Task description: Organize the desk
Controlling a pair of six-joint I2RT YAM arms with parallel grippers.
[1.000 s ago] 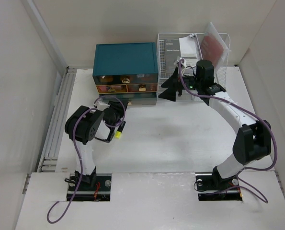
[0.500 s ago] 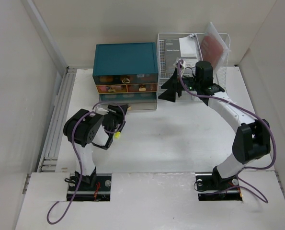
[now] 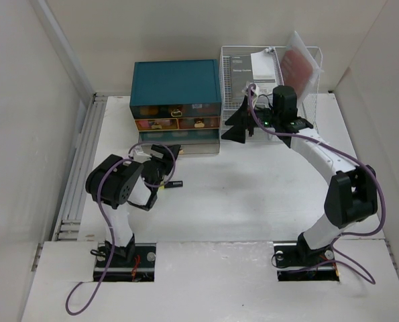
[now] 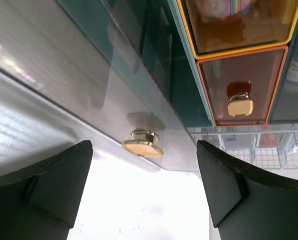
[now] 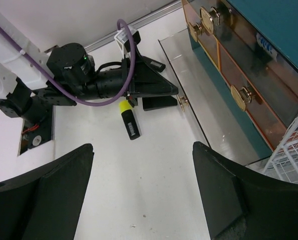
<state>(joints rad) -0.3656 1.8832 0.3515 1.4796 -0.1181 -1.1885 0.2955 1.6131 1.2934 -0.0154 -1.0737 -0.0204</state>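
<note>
Left gripper (image 4: 144, 172) spread wide, holding nothing, gold knob (image 4: 142, 146) centre-frame dead ahead (drawer (image 4: 88, 85) ajar): advance straight, pinch squarely.

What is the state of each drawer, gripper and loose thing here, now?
Bottom drawer, pulled partly out.
Upper drawers, shut.
Left gripper, open, just before the bottom drawer's knob.
Right gripper, open, empty.
Highlighter, lying loose on the desk.

Left fingers (image 4: 53, 185) apart, arm (image 3: 115, 188) folded, right fingers (image 5: 43, 195) apart, arm (image 3: 320, 155) outstretched
</note>
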